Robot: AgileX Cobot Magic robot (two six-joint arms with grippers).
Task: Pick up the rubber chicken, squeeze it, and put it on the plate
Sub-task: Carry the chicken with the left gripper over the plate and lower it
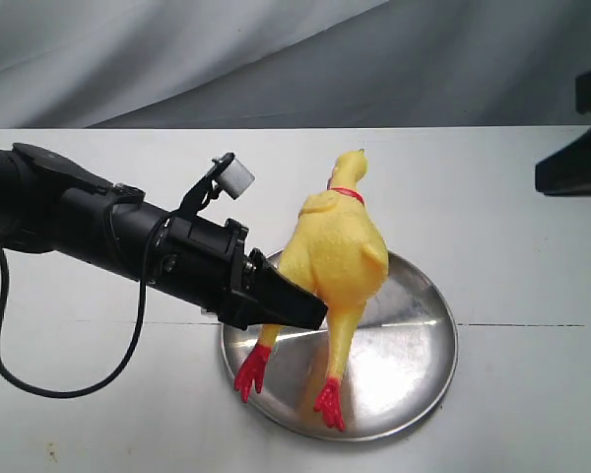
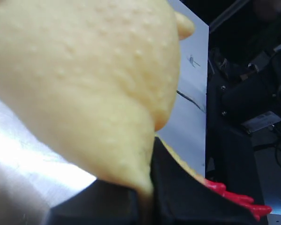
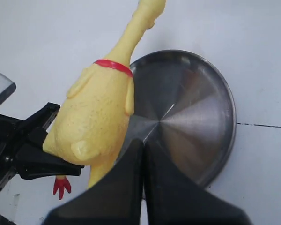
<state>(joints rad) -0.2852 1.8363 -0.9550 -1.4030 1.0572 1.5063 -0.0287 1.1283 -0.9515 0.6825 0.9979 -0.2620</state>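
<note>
The yellow rubber chicken [image 1: 335,246] hangs tilted over the near-left part of the steel plate [image 1: 404,365], head pointing away and red feet [image 1: 328,404] dangling low over the plate. My left gripper [image 1: 295,305] is shut on the bottom of its plump body, where the legs start. In the left wrist view the yellow body [image 2: 84,70] fills the upper left and middle, pinched between the black fingers [image 2: 187,201]. From above, the right wrist view shows the chicken [image 3: 96,117] and the plate [image 3: 192,108]. My right gripper [image 3: 143,145] is shut on nothing, apart from both.
The plate lies on a white table [image 1: 512,246] with a grey cloth backdrop [image 1: 276,59] behind it. A dark part of the right arm [image 1: 576,163] shows at the right edge. A black cable [image 1: 39,379] loops from the left arm over the table.
</note>
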